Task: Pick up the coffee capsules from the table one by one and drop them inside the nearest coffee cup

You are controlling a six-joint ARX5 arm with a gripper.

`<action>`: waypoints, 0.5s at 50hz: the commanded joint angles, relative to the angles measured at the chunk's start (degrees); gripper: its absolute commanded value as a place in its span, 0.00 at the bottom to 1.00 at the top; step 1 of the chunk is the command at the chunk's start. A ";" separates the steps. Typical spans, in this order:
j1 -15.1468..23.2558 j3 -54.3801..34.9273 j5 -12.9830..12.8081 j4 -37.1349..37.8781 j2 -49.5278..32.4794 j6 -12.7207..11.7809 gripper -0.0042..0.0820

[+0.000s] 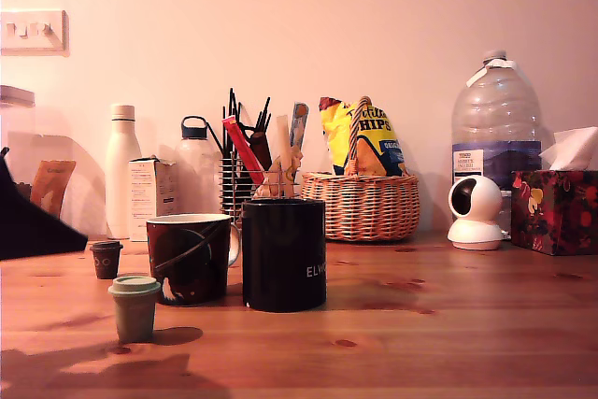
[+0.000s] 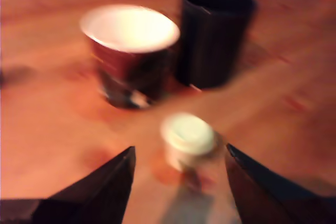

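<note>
The pale green coffee capsule (image 1: 135,307) stands upright on the wooden table, in front of the coffee cup (image 1: 190,257) towards the exterior view's left. The smaller dark brown capsule (image 1: 106,258) stands further back, left of the cup in that view. The blurred wrist view shows my gripper (image 2: 179,148) open, its two dark fingers (image 2: 105,187) on either side of the green capsule (image 2: 188,137) without touching it. The cup (image 2: 131,51) shows its white inside just beyond the capsule. Only a dark part of the arm (image 1: 28,221) enters the exterior view at its left edge.
A plain black mug (image 1: 283,254) stands right beside the patterned cup. Along the wall are a white bottle (image 1: 121,170), a carton, a utensil holder (image 1: 245,175), a wicker basket (image 1: 364,205) with snacks, a small white camera (image 1: 475,212), a large water bottle and a tissue box (image 1: 556,210).
</note>
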 commanded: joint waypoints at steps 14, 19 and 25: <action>-2.60 -0.57 1.05 -2.67 -0.90 -0.24 0.61; -2.60 -0.57 0.94 -2.71 -0.83 -0.15 0.61; -2.60 -0.55 0.61 -2.69 -0.74 0.00 0.61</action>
